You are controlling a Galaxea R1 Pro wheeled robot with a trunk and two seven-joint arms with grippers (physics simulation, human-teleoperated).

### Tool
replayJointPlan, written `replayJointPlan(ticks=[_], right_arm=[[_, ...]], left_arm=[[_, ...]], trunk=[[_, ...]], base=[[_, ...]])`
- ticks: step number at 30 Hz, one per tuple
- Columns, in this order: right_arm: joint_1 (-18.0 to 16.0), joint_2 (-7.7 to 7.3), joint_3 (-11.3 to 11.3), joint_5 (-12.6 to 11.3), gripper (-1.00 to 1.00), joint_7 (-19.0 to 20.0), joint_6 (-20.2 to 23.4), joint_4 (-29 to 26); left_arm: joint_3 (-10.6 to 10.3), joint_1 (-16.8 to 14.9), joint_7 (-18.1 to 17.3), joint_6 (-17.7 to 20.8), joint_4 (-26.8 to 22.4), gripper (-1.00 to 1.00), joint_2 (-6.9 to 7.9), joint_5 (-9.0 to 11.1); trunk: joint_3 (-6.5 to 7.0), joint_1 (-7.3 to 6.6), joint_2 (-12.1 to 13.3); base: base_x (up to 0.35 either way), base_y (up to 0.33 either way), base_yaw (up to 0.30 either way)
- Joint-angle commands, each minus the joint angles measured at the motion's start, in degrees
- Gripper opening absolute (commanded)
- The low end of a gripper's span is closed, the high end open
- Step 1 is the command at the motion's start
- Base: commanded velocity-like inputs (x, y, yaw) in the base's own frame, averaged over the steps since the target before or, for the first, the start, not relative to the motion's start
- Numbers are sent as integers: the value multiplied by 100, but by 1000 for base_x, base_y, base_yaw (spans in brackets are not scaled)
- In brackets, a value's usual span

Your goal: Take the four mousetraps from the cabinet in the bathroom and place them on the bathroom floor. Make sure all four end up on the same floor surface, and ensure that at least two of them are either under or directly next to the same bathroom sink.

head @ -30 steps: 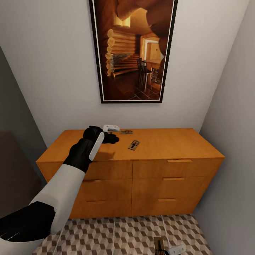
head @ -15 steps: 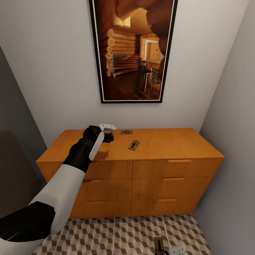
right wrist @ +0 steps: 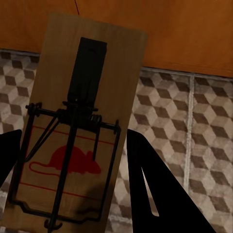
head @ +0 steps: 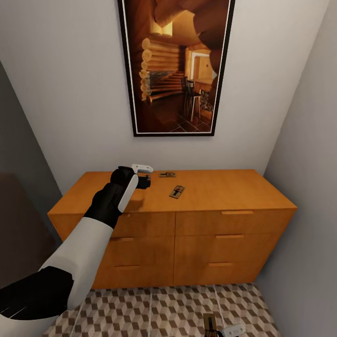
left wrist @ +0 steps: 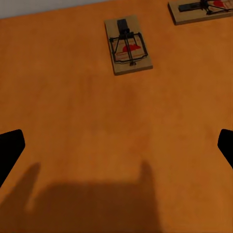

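Two mousetraps lie on the flat top of the orange-brown cabinet (head: 220,187): one near the back wall (head: 167,174), one nearer the front (head: 177,191). My left gripper (head: 145,175) hovers open over the cabinet top, just left of them. In the left wrist view both traps, one (left wrist: 128,46) and the other (left wrist: 204,9), lie ahead of the open left gripper (left wrist: 116,148), apart from its fingers. My right gripper (head: 224,332) hangs low over the cube-pattern bathroom floor (head: 164,309), shut on a third mousetrap (right wrist: 82,121) with a red mouse print.
A large framed picture (head: 175,65) hangs on the wall above the cabinet. Grey walls close in on both sides, forming a narrow alcove. Drawer fronts with slim bar handles (head: 237,212) face me.
The left gripper has drawn back a little to the left, away from the traps on the cabinet top. The traps and the right arm have not moved.
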Motion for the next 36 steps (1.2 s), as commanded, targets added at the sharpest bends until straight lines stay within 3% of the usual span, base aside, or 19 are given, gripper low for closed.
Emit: replayJointPlan(ticks=[1, 22, 36], right_arm=[[-3, 0, -38, 1, -100, 36, -14, 3], [-3, 43, -41, 9, -100, 36, -15, 3], [-3, 42, -44, 7, -100, 36, -13, 3]], left_arm=[[-9, -4, 56, 15, 2, 100, 1, 60], [-10, -4, 36, 15, 81, 100, -1, 165], [-10, -4, 36, 15, 90, 100, -1, 168]], trunk=[[-6, 0, -3], [-6, 0, -3], [-6, 0, -3]], base=[[5, 0, 0], [114, 0, 0], [19, 0, 0]])
